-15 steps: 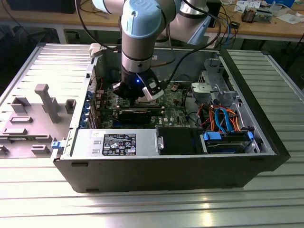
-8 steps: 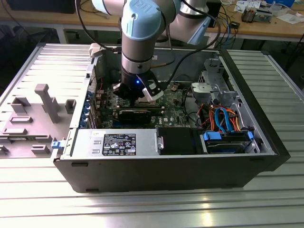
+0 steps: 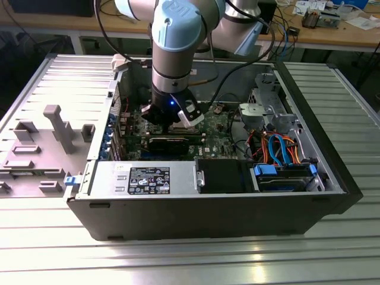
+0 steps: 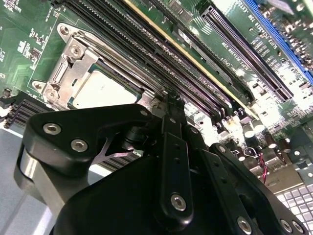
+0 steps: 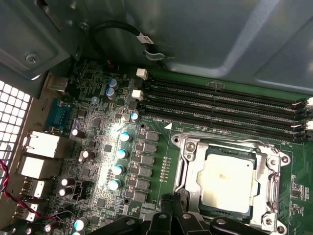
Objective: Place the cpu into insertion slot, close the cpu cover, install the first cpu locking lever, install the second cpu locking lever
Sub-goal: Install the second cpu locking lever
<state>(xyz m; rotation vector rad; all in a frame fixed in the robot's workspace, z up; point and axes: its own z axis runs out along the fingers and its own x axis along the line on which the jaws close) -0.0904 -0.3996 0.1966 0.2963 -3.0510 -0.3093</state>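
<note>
Inside an opened computer case (image 3: 332, 196) lying on a ribbed metal counter (image 3: 178, 261), the robot arm's hand (image 3: 173, 116) hangs low over the green motherboard (image 5: 161, 161), just above the processor socket. The cpu (image 5: 226, 177) already sits in the insertion slot (image 5: 182, 169), its dull silver top showing through the window of the cpu cover (image 5: 266, 161), which appears folded down flat around it. In the second wrist view the same chip (image 4: 102, 90) lies framed by the plate, at about ten o'clock from the black linkage of the hand. Seating the chip looks done and the cover looks closed; whether either locking lever is latched cannot be told from these pictures. The hand's fingertips are hidden behind its own body, so how far open it is, and whether it holds anything, cannot be told. Room is tight: the long black memory slots (image 5: 220, 105) run just beside the socket at twelve o'clock in the first wrist view, a row of capacitors (image 5: 120, 154) stands at nine o'clock, and the grey case wall rises beyond the slots.
</note>
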